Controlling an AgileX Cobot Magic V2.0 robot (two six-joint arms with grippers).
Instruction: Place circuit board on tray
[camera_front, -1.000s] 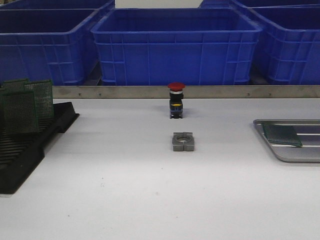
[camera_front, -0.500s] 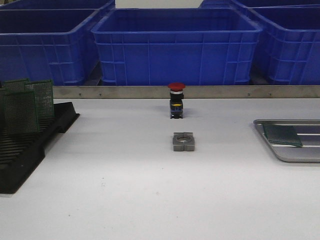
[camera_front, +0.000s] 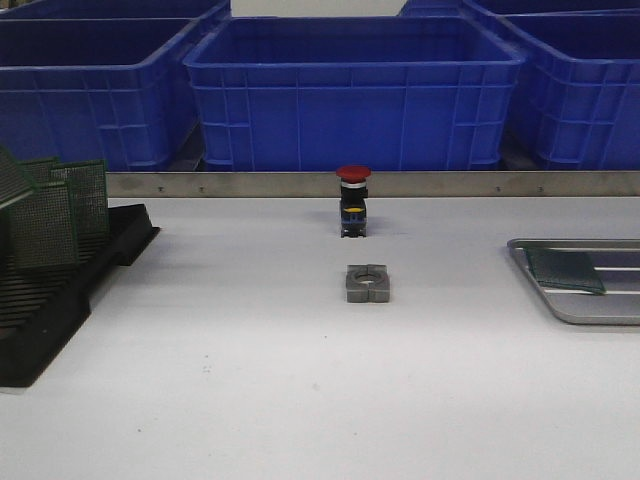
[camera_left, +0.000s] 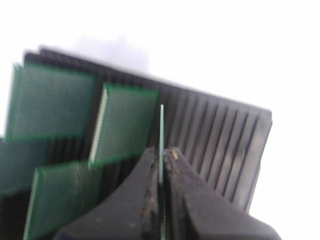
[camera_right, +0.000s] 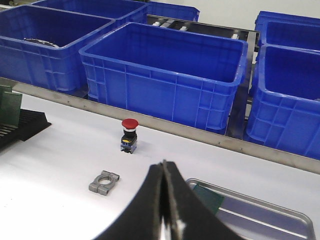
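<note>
Circuit board (camera_left: 161, 145) edge-on, upright in left pincer (camera_left: 161, 165).

Both the left gripper (camera_left: 161, 167) and the right gripper (camera_right: 165, 192) have matte black fingers that broaden from narrow tips into wide, rounded bodies, with pale scuffs and small worn specks along their inner edges.

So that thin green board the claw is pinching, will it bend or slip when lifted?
The circuit board probably stays stiff: seen edge-on in the left gripper, it looks straight. It seems light, being very thin. It could pivot or slip, since only its edge is pinched above the black rack.
</note>
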